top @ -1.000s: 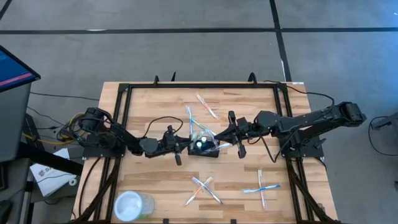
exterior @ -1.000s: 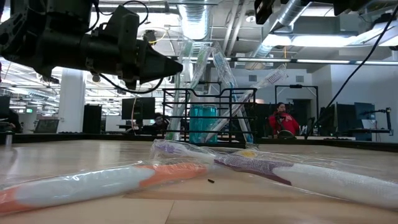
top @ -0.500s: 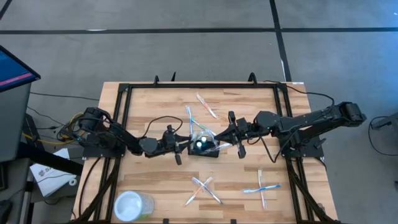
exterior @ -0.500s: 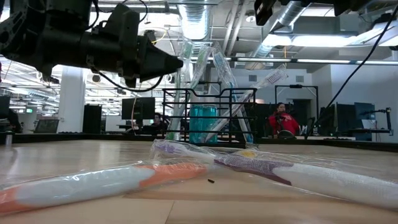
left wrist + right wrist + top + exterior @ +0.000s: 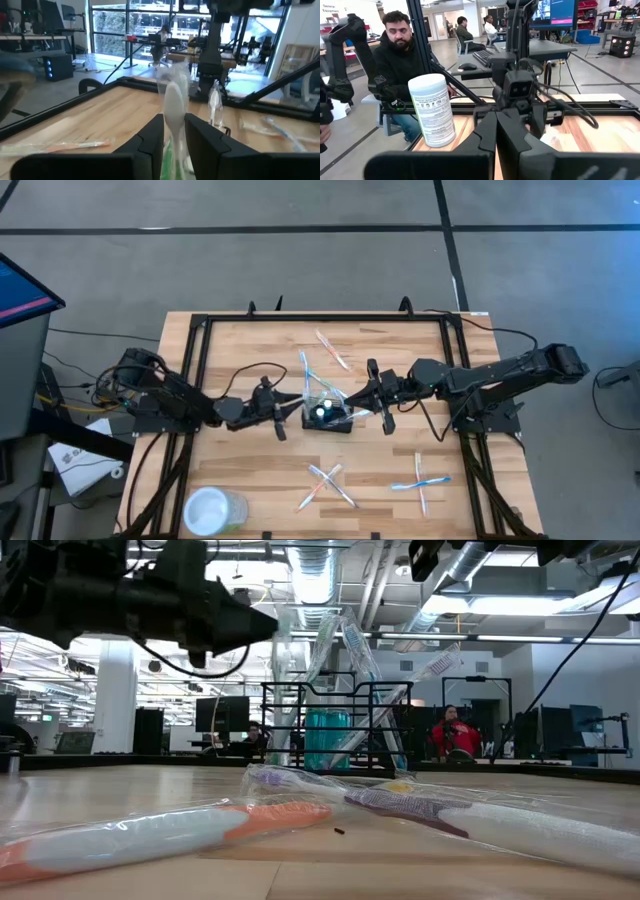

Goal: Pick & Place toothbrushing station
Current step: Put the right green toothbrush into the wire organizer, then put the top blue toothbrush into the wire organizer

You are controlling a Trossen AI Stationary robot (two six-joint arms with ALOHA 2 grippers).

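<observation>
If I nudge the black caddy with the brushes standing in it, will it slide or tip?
The caddy is open wire, so probably light; a nudge would likely slide it on the smooth table. The wrapped toothbrushes stick out well above its rim and lean, so it looks top-heavy: a high push may tip it. Push low.

Open-plan robotics lab or office, grey concrete floor (image 5: 300, 260) around a black-framed wooden table (image 5: 240, 350), exposed ceiling ducts (image 5: 310, 570) upper centre, rows of desks and monitors (image 5: 555, 10), seated people (image 5: 400, 55) behind, big windows (image 5: 130, 25)
</observation>
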